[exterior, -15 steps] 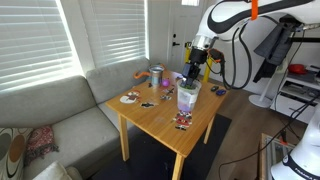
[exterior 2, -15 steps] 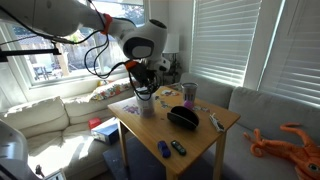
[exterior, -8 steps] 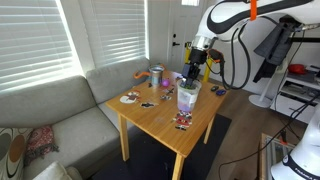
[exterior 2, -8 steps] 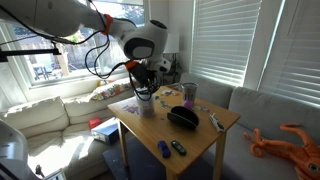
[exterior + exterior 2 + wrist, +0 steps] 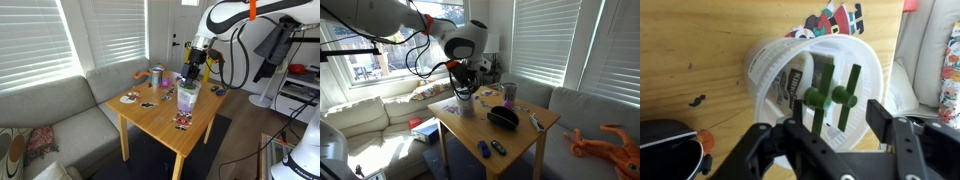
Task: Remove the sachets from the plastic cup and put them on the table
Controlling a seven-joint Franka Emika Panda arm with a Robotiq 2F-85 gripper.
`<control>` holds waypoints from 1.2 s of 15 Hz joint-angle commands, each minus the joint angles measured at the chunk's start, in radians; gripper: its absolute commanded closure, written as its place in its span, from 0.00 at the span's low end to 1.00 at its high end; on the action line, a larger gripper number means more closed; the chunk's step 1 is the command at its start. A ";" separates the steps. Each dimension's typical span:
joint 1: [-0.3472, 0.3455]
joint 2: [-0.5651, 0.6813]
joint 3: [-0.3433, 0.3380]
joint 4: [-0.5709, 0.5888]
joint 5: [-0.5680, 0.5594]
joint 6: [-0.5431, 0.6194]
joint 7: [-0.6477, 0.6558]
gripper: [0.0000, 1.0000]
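Observation:
The translucent plastic cup (image 5: 187, 97) stands on the light-wood table (image 5: 155, 118), also in the exterior view (image 5: 467, 105). In the wrist view I look down into the cup (image 5: 765, 68). The sachets (image 5: 794, 86) stand inside it, pale with print, beside two green strips with round knobs (image 5: 826, 97). My gripper (image 5: 835, 125) is open. Its two black fingers straddle the near side of the cup's rim without holding anything. In both exterior views the gripper (image 5: 192, 74) (image 5: 466, 90) hangs straight above the cup.
A grey metallic cup (image 5: 157, 75) and a small purple ball (image 5: 130, 97) sit at the table's far side. Small dark-and-red Santa cutouts (image 5: 182, 122) (image 5: 835, 18) lie next to the plastic cup. A black bowl-like object (image 5: 502, 117) is mid-table. A grey sofa (image 5: 70, 110) borders the table.

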 commanded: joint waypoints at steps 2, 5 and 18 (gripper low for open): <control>-0.007 0.032 0.008 0.032 -0.024 -0.001 0.050 0.33; -0.007 0.032 0.010 0.034 -0.032 -0.009 0.063 0.34; 0.002 0.057 0.035 0.044 -0.121 -0.013 0.124 0.39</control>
